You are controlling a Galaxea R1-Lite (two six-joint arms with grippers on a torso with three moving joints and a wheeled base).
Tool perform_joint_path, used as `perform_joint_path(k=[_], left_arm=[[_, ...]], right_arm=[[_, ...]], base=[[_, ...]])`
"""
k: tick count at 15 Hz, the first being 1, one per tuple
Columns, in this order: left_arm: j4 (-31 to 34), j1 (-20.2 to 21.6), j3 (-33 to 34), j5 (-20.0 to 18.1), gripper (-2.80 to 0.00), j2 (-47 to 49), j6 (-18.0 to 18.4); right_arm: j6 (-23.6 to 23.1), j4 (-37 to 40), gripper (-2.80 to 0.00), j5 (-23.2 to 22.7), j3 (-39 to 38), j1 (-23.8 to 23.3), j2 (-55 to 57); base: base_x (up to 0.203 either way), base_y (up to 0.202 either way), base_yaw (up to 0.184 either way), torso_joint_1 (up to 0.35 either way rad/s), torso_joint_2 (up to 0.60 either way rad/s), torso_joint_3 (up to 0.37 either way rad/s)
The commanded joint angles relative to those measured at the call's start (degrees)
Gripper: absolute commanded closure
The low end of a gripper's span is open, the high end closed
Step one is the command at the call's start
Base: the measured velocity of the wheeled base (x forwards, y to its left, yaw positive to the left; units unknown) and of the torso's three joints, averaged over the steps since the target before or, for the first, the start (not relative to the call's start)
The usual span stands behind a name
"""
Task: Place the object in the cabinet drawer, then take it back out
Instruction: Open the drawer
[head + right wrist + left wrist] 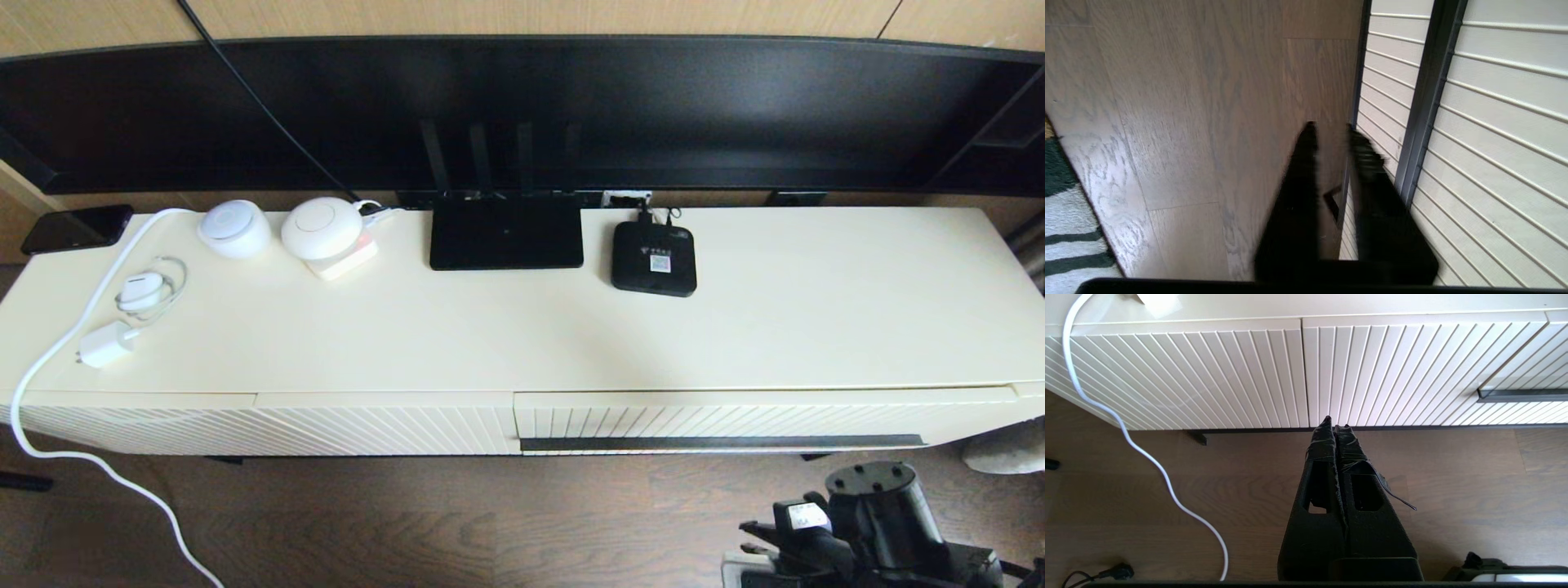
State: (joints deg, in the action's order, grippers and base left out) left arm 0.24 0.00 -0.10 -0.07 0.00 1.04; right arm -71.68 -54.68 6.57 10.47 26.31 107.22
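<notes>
One cabinet drawer (727, 416), cream, vertically ribbed, one long dark handle strip (722, 443), fully closed; beside it to the left, one cream panel (269, 425) with diagonal ribs. On the cabinet top (522, 335): one flat black router (506, 233) with four antennas, one small black box (653, 257) bearing a white sticker, two white round devices (235, 229) (322, 227), one white charger plug (106, 345), one coiled white cable (147, 290), one dark phone (77, 229) at the far left corner. One long white cord (90, 457) trails to the wooden floor (408, 523). The organizer box appears in none of the three views; its whereabouts cannot be told. Left gripper (1336, 425): fingers pressed together, empty, low over the floor in front of the ribbed fronts. Right gripper (1331, 130): fingers parted by a narrow gap, holding nothing, over the floor in front of the drawer, not touching the handle strip; blurred in its wrist view. Right arm (865, 523) cut off at the head view's lower right.
</notes>
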Motion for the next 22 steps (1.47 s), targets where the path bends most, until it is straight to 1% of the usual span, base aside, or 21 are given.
perform_joint_path(k=[1,3,5,7,9,11,19,22], left_arm=[[0.02,0.0,-0.07,-0.01,0.0,0.09,0.01],[0.02,0.0,0.01,-0.01,0.0,0.09,0.01],[0.02,0.0,-0.03,-0.01,0.0,0.01,0.01],[0.02,0.0,0.01,-0.01,0.0,0.04,0.01],[0.02,0.0,0.01,-0.01,0.0,0.09,0.01],[0.02,0.0,0.01,-0.01,0.0,0.01,0.01],[0.02,0.0,0.01,-0.01,0.0,0.09,0.01],[0.02,0.0,0.01,-0.01,0.0,0.08,0.01]], right_arm=[[-1.14,-0.58,-2.8,-0.15,-0.13,-0.88,-0.04],[-1.73,-0.57,-2.8,-1.38,0.45,-1.82,1.12],[-2.11,-0.68,-2.8,-4.11,0.6,-2.85,2.97],[-2.55,-0.88,-2.8,-4.78,1.15,-3.97,4.61],[-4.96,-2.48,-2.8,-5.42,2.43,-6.0,6.1],[-6.32,-2.86,-2.8,-6.97,3.69,-7.14,7.57],[-6.77,-6.56,-2.8,-6.83,6.49,-8.61,13.61],[-7.06,-6.58,-2.8,-6.83,8.39,-9.24,14.38]], base=[[0.0,0.0,0.0,0.0,0.0,0.0],[0.0,0.0,0.0,0.0,0.0,0.0],[0.0,0.0,0.0,0.0,0.0,0.0],[0.0,0.0,0.0,0.0,0.0,0.0],[0.0,0.0,0.0,0.0,0.0,0.0],[0.0,0.0,0.0,0.0,0.0,0.0],[0.0,0.0,0.0,0.0,0.0,0.0],[0.0,0.0,0.0,0.0,0.0,0.0]])
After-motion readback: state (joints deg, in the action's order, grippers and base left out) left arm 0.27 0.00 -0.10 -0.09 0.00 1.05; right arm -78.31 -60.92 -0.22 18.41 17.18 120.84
